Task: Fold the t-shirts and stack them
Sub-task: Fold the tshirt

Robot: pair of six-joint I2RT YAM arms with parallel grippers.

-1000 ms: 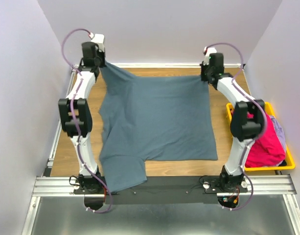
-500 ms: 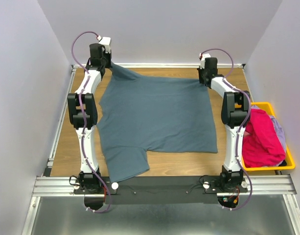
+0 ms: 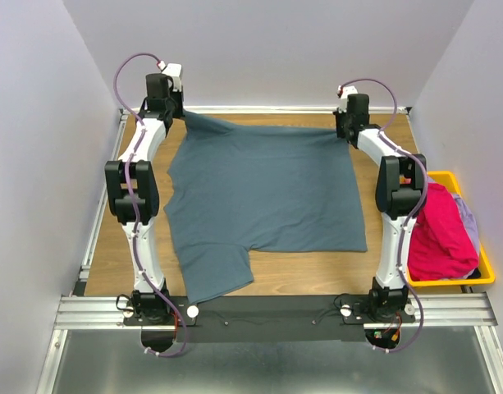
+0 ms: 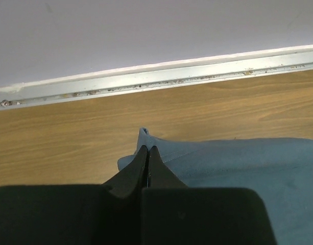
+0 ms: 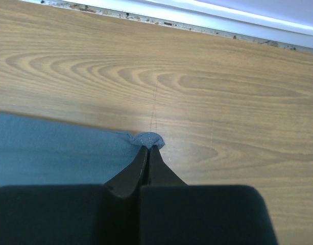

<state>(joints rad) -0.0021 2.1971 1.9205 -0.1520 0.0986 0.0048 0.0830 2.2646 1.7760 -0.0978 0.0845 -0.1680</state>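
Note:
A slate blue-grey t-shirt (image 3: 263,193) lies spread over the wooden table, one sleeve reaching the front edge at the left. My left gripper (image 3: 180,113) is shut on its far left corner (image 4: 144,137), held well above the table near the back rail. My right gripper (image 3: 343,134) is shut on its far right corner (image 5: 147,139), low on the table. A magenta-pink t-shirt (image 3: 441,234) lies heaped in the yellow bin, with a pale grey-blue one (image 3: 467,220) under it.
The yellow plastic bin (image 3: 485,275) stands at the table's right edge. A metal rail (image 3: 259,108) runs along the back of the table under the white wall. Walls close in left and right. A black strip (image 3: 267,310) runs along the front edge.
Both arms have come down a little near the back of the table, lowering the blue-grey shirt's far edge. The shirt slid away from the front edge.

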